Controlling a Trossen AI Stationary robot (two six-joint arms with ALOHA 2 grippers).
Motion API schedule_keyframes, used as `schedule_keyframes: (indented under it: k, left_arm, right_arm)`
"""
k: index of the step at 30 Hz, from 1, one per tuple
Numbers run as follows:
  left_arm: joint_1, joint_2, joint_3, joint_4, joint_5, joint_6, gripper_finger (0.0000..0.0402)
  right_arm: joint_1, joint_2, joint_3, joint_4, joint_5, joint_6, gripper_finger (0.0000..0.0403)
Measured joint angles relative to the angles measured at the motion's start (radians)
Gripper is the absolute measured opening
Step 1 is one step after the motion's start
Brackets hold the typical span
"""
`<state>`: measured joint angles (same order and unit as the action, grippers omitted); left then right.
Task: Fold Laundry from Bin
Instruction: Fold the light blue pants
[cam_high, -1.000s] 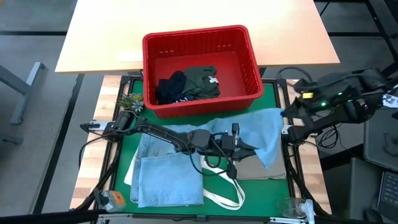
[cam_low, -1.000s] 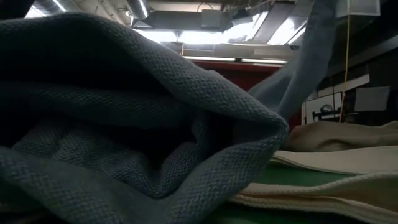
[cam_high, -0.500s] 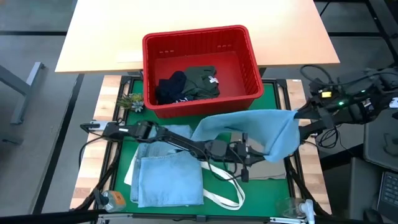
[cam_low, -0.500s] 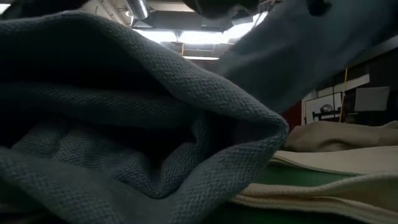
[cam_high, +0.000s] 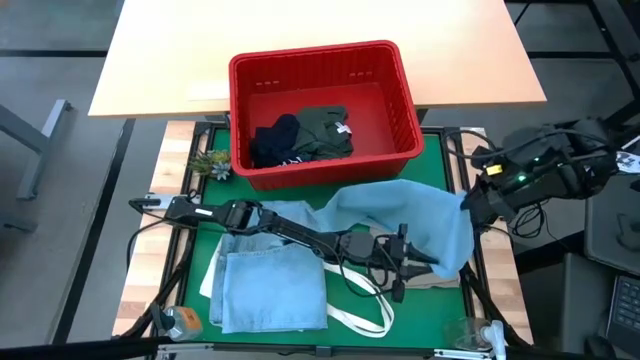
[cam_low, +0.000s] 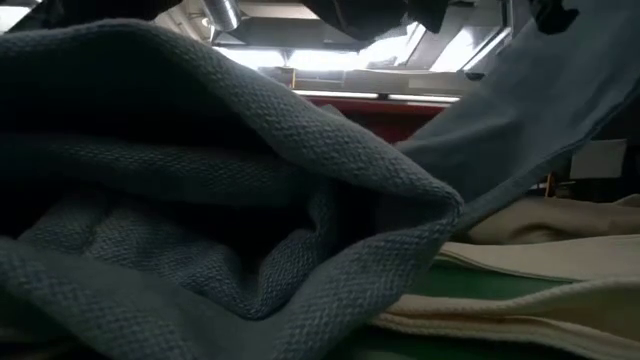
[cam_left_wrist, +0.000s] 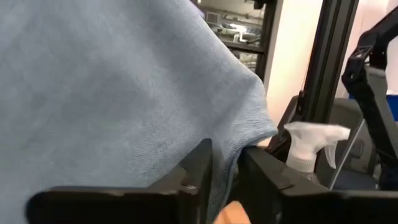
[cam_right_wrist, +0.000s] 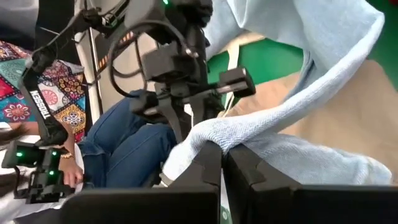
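Green matting covers the surface (cam_high: 200, 240), ringed by a black frame, with a pale wooden tabletop behind carrying the red bin (cam_high: 322, 110) that holds 2 dark garments. Folded jeans (cam_high: 270, 288) lie near-left. The left end effector (cam_high: 425, 262) reaches right, fingers slightly parted around the light blue cloth (cam_high: 420, 215). The right end effector (cam_high: 468, 205) pinches that cloth's right edge, fingers pressed together.

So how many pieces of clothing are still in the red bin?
2 that show: a dark navy garment on the left of the red bin and a dark olive shirt beside it, touching it. Something smaller could lie hidden underneath them.
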<state>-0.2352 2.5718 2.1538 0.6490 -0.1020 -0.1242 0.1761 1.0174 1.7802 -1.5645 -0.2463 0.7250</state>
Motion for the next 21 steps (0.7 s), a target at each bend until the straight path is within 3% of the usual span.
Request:
schedule_keyframes:
  k: [6,12,21]
  left_arm:
    - [0.0,-0.06,0.001,-0.159,-0.058,0.144,0.0096]
    - [0.001,-0.209,0.003,-0.558,-0.189,0.29,0.0085]
    - [0.014,-0.403,0.003,-1.064,-0.201,0.286,0.0086]
  right_arm:
    - [0.0,-0.02,-0.011,-0.003,-0.03,0.006,0.0003]
    - [0.0,-0.051,-0.011,-0.004,-0.034,0.011,0.0003]
    - [0.0,-0.07,-0.011,-0.006,-0.008,0.0,0.0003]
